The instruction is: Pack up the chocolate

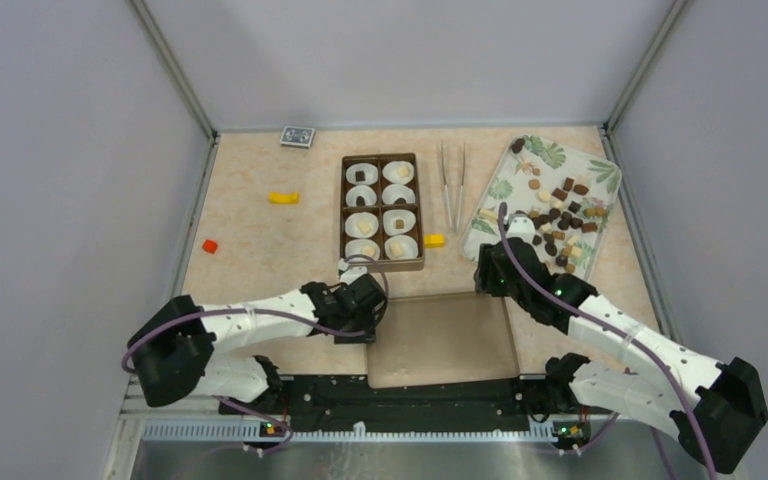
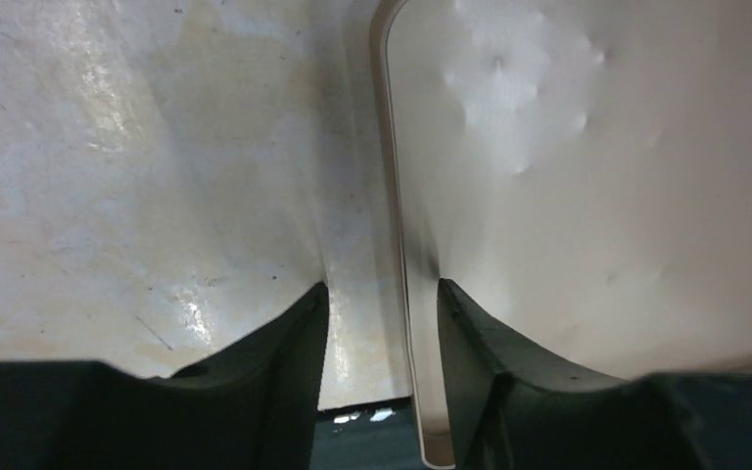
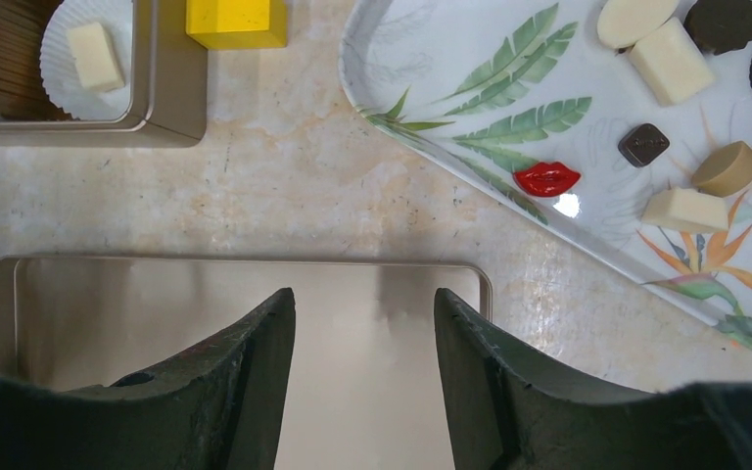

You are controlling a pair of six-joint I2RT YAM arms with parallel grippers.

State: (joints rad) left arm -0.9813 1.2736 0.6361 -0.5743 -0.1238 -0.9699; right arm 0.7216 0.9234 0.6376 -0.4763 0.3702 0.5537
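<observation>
White arm links (image 1: pixel 250 322), black joints (image 1: pixel 175 360), purple cables (image 1: pixel 502 228); the right end effector (image 3: pixel 364 299) has dark curved fingers (image 3: pixel 245 382).

No text, label, brand, number or sign can be read in any of the views. In the upper left of the top view, a small dark card (image 1: pixel 297 137) is seen on the worktop (image 1: pixel 260 240). A pale pattern is carried on its face, but it is too small to be made out. In the upper right of the right wrist view, the tray (image 3: pixel 470 59) is printed with green leaves and an orange flower, pictures rather than lettering. A faint raised mark is borne by a dark square chocolate (image 3: pixel 643 144) there, and it cannot be deciphered.
</observation>
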